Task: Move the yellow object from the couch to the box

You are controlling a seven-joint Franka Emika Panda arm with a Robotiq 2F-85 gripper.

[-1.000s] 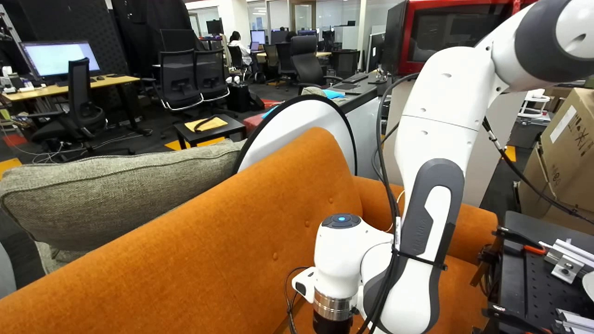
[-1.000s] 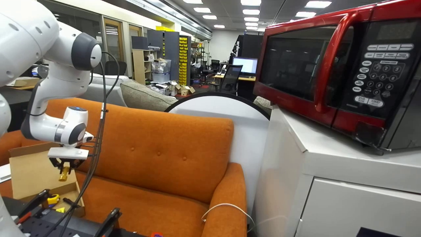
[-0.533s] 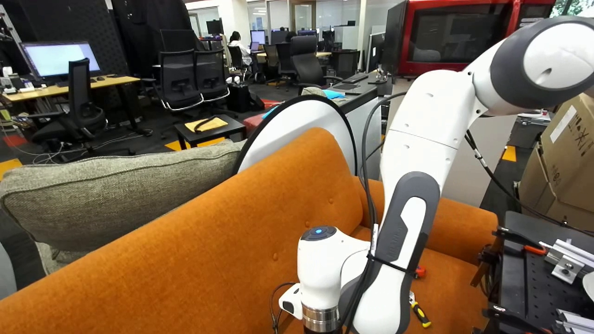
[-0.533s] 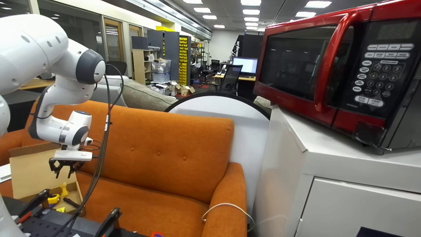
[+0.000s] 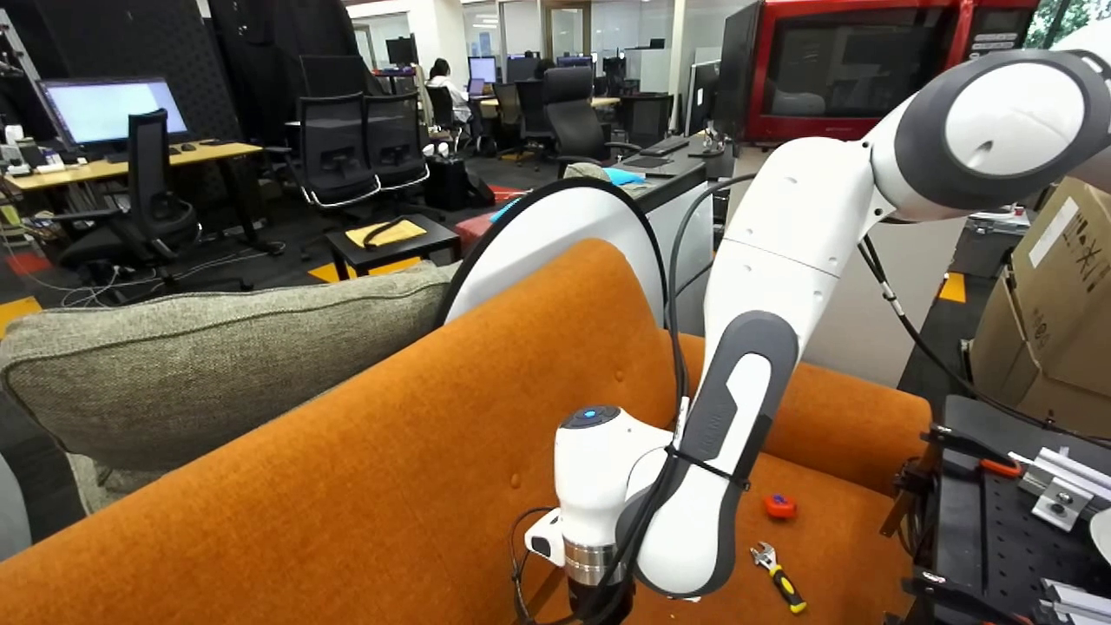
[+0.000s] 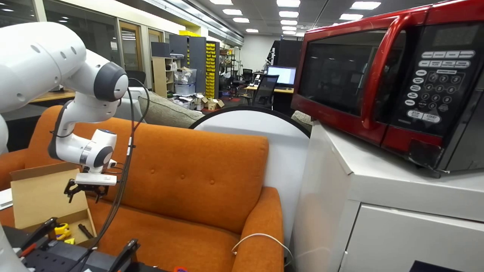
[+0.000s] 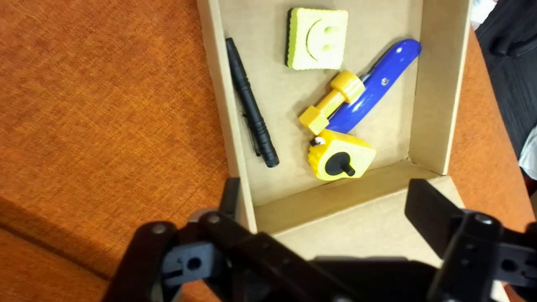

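Both fingers of my gripper [image 7: 327, 199] stand wide apart at the bottom of my wrist view, across the lower end of an open cardboard box [image 7: 436, 84]. Inside that box lies the yellow object [image 7: 331, 102], dumbbell-shaped; I'm using it as the middle of my clock, which puts the gripper out at 6. From the left, then: orange couch [image 7: 117, 105] at 9, outside the box wall. Nearer, also at 9, a black pen-like tube [image 7: 251, 104] lies just inside that wall. At 12 I have a pale yellow smiley block [image 7: 317, 38], near but apart. A chunky yellow gadget [image 7: 346, 153] with a black disc sits close in at 6, right by the hexagonal end; whether they touch, I can't tell. At 2 a curved blue handle [image 7: 373, 90] runs toward the right wall, partly covered by the yellow object.

Reading round the frame in an exterior view, I get a grey-green cushion [image 5: 234, 365] at 9, past the couch's backrest. My arm [image 5: 772, 260] slants from 2 to 6. Between 4 and 5, an adjustable wrench [image 5: 779, 579] lies on the couch seat, with a small red piece [image 5: 780, 506] at the wrench's 12.
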